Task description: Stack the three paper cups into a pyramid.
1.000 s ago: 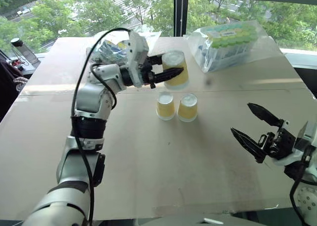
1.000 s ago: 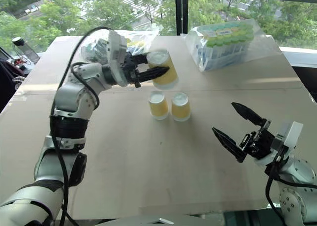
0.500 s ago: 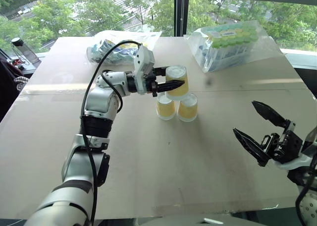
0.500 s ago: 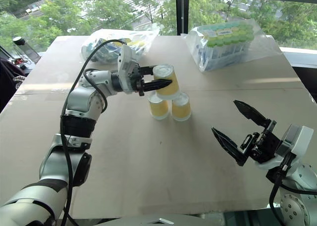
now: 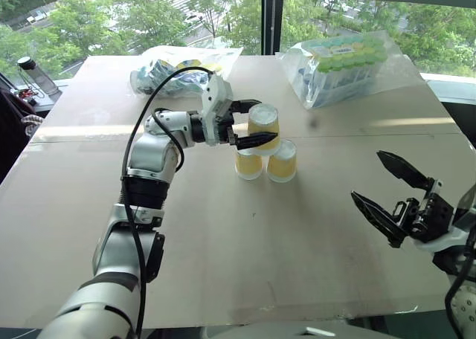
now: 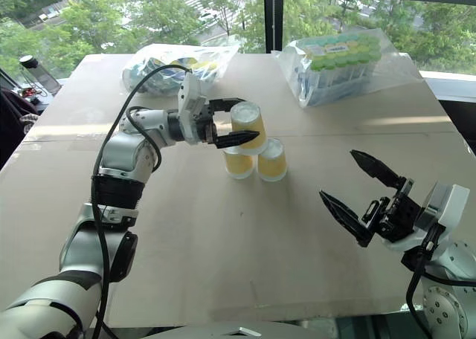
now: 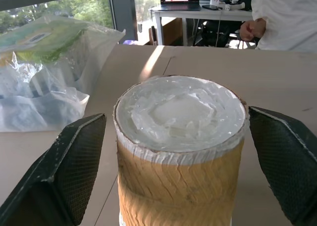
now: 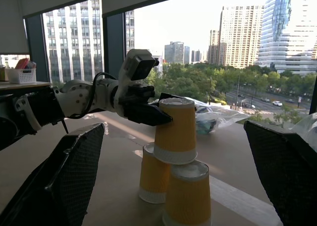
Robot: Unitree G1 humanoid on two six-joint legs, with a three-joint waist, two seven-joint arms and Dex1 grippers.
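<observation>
At the far left, beyond the edge of the table (image 5: 223,265), a dark bottle (image 5: 34,75) stands by the window. The table is wide, covered with plain brown cardboard, and sunlight falls on its far part. A clear plastic bag (image 5: 167,70) lies on the far left of it. The left gripper (image 5: 256,121) reaches from the left, level, and its fingers are spread on both sides of the top cup (image 5: 264,126) with a small gap on each side. This cup stands upside down on the two lower cups (image 5: 265,162), which stand side by side with a narrow gap between them near the middle of the table. Farther right lies a wrapped pack of green-capped containers (image 5: 346,64). Behind the table, large windows (image 5: 357,1) show green trees. The right gripper (image 5: 392,198) hovers over the near right part of the table, jaws wide apart and empty.
</observation>
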